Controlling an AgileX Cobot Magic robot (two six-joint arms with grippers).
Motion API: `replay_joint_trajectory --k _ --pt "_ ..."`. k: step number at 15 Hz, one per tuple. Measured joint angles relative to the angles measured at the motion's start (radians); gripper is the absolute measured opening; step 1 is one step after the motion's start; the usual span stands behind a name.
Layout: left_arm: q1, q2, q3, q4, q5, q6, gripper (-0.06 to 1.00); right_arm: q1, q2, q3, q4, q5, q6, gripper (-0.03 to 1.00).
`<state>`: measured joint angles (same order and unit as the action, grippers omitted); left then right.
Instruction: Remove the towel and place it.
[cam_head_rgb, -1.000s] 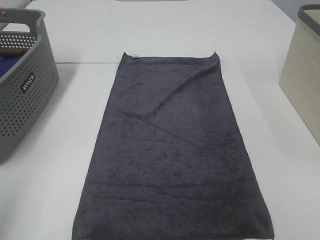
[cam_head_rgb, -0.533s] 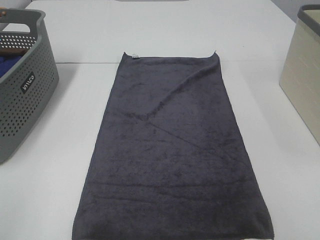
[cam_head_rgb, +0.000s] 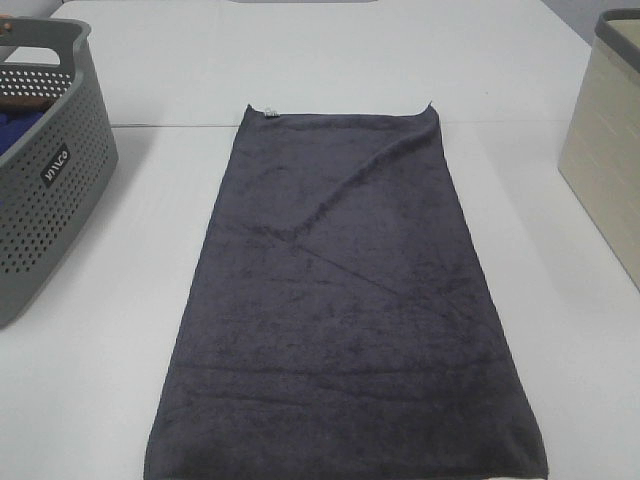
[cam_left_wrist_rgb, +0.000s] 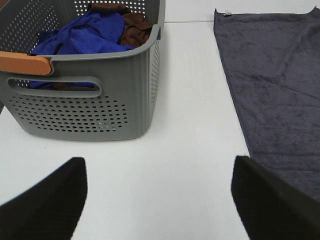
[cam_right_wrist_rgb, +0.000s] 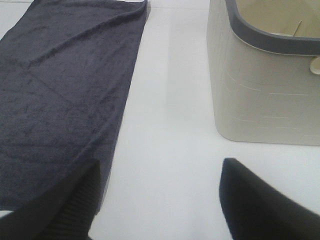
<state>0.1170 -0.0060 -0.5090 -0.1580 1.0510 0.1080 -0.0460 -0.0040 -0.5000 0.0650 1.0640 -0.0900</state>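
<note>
The dark charcoal-grey towel lies spread flat on the white table, its small white tag at the far left corner and a diagonal crease across its far half. No gripper shows in the high view. In the left wrist view my left gripper stands open over bare table, with the towel off to one side. My right gripper is open too, nothing between its fingers; one finger overlaps the near edge of the towel.
A grey perforated basket stands at the left, holding a blue cloth and a brown cloth. A beige bin with a grey rim stands at the right. White table stretches beyond the towel.
</note>
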Motion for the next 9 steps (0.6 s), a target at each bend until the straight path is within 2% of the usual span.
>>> replay_joint_trajectory --k 9 --pt "0.000 0.000 0.000 -0.002 0.000 -0.012 0.75 0.000 0.000 0.000 0.000 -0.001 0.000 0.66"
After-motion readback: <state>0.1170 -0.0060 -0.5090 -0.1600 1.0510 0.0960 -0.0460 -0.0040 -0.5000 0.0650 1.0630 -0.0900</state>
